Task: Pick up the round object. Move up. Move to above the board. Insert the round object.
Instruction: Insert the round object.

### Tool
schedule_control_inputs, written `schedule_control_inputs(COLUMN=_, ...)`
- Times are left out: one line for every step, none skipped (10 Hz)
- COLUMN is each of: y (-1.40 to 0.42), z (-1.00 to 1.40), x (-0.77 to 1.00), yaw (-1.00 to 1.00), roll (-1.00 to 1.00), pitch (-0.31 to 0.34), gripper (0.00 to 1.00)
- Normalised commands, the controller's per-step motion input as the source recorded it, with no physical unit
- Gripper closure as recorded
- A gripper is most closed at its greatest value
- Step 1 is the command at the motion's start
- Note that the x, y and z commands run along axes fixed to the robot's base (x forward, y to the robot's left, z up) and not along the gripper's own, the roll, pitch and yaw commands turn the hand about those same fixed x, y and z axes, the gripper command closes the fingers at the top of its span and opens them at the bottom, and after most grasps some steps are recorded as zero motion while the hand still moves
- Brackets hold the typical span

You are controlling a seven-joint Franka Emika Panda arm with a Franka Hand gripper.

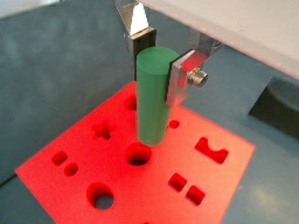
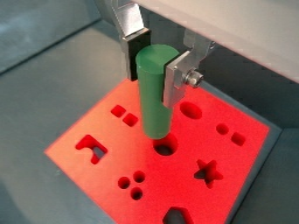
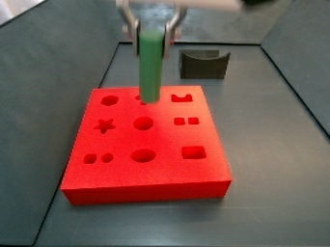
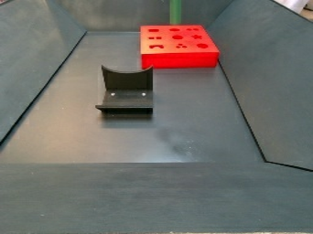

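The gripper [image 1: 162, 61] is shut on the round object [image 1: 152, 96], a slim green peg held upright by its upper end between both fingers, as both wrist views show [image 2: 158, 63]. The peg [image 2: 152, 96] hangs over the board [image 2: 105, 131], a thick red slab cut with shaped holes. Its lower end is just above the top face, next to a round hole [image 2: 165, 149]. In a side view the gripper [image 3: 154, 14] holds the peg [image 3: 151, 63] over the far part of the board [image 3: 154, 169]. The peg [image 4: 177, 11] and board [image 4: 180, 57] show in a side view.
A dark grey-olive block with a curved notch [image 3: 204, 64] stands on the floor beyond the board, and it shows in a side view [image 4: 126, 91] too. Dark sloping walls [image 4: 37, 82] enclose the grey floor [image 4: 171, 137].
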Motion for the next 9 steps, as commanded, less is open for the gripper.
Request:
schedule_control_inputs(y=0.0, z=-0.31, x=-0.08, yaw=0.0, roll=0.01, pitch=-0.011, gripper=1.0)
schedule_control_inputs(y=-0.14, z=-0.68, x=-0.27, yaw=0.0, roll=0.2, pitch=-0.011, gripper=1.0)
schedule_control_inputs(y=-0.14, z=-0.4, x=-0.04, yaw=0.01, roll=0.04, pitch=-0.043, gripper=1.0)
schedule_control_inputs(y=0.0, z=0.0, x=0.0, yaw=0.01, roll=0.0, pitch=0.0, gripper=1.0)
schedule_control_inputs(y=-0.04, z=-0.03, x=0.0, yaw=0.02, roll=0.0, pitch=0.0, gripper=1.0)
schedule_control_inputs(y=-0.01, z=-0.07, x=0.0, yaw=0.0, roll=0.0, pitch=0.0, gripper=1.0)
schedule_control_inputs(y=-0.01, z=-0.33, x=-0.06, yaw=0.0, roll=0.0, pitch=-0.023, gripper=1.0)
schedule_control_inputs(y=-0.06, z=-0.63, x=-0.17, yaw=0.0, roll=0.06, pitch=-0.079, gripper=1.0)
schedule_control_inputs(y=-0.09, z=-0.62, x=-0.13, yaw=0.0, roll=0.04, pitch=-0.086, gripper=1.0)
